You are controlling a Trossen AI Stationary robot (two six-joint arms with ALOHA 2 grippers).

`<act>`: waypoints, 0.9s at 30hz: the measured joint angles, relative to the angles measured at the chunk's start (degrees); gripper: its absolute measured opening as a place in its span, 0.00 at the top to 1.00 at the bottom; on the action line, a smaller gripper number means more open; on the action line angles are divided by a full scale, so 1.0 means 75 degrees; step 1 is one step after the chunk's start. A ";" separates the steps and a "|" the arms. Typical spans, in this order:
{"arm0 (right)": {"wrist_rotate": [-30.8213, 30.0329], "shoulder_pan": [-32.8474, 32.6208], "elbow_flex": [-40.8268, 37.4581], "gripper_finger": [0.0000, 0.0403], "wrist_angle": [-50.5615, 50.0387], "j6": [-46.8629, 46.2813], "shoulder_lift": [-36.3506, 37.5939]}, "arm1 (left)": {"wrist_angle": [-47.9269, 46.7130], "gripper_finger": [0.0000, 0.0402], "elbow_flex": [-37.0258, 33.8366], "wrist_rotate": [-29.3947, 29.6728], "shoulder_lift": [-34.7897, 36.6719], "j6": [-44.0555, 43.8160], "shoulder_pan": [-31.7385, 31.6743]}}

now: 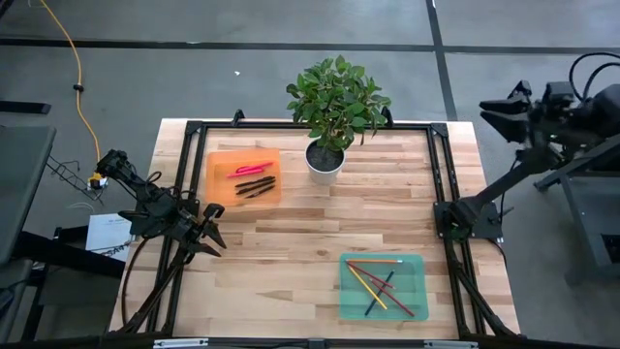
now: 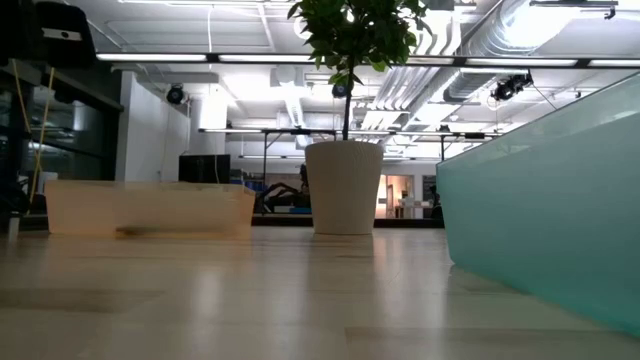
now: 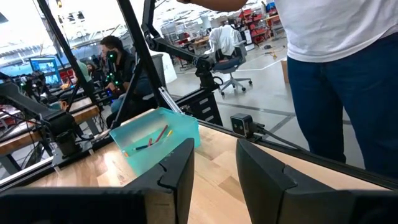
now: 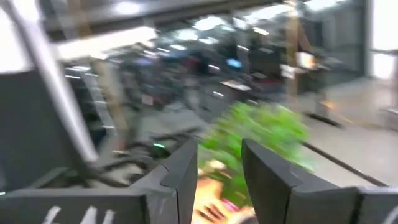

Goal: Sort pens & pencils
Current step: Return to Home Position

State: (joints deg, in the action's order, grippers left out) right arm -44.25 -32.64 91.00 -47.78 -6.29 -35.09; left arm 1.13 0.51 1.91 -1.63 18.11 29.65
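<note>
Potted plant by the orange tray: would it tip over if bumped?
Likely top-heavy: the potted plant spreads wider than its white pot, so a high push might tip it. Pushed low, the smooth pot may slide on the wooden table.

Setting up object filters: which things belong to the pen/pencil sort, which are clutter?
Job: pens in orange bin; pencils in green bin; left gripper over table left side; right gripper beyond its right edge.
Clutter: potted plant; yellow cable; person beside table.
</note>
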 joint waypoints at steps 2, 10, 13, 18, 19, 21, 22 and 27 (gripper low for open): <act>0.0605 0.0000 0.0000 0.71 0.0475 0.0406 0.0001 | 0.0000 0.73 0.0000 0.0000 0.0000 -0.0002 0.0000; 0.2957 -0.0003 -0.0900 0.71 0.2334 0.1375 0.0265 | 0.0000 0.73 0.0002 0.0000 0.0000 -0.0001 0.0000; 0.3263 -0.0032 -0.1841 0.71 0.3304 0.1439 0.0668 | 0.0000 0.73 0.0002 0.0000 0.0000 -0.0001 0.0000; 0.3839 -0.0193 -0.3608 0.71 0.4848 0.1349 0.1527 | 0.0000 0.73 0.0003 0.0000 -0.0003 -0.0003 -0.0001; 0.3885 -0.0223 -0.3933 0.71 0.5071 0.1287 0.1727 | 0.0000 0.73 0.0003 0.0000 0.0000 -0.0003 0.0000; 0.4015 -0.0285 -0.4546 0.71 0.5485 0.1116 0.2115 | 0.0000 0.73 0.0003 0.0000 0.0000 -0.0003 0.0000; 0.4070 -0.0314 -0.4858 0.71 0.5715 0.1043 0.2299 | 0.0000 0.73 0.0003 0.0000 0.0000 -0.0003 0.0000; 0.4008 -0.0370 -0.6226 0.71 0.6378 0.0630 0.2983 | 0.0000 0.73 0.0003 0.0000 0.0000 -0.0003 0.0000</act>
State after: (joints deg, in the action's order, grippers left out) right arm -14.18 -35.42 44.30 0.05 -1.57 -12.72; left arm 1.12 0.54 1.91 -1.63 18.09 29.65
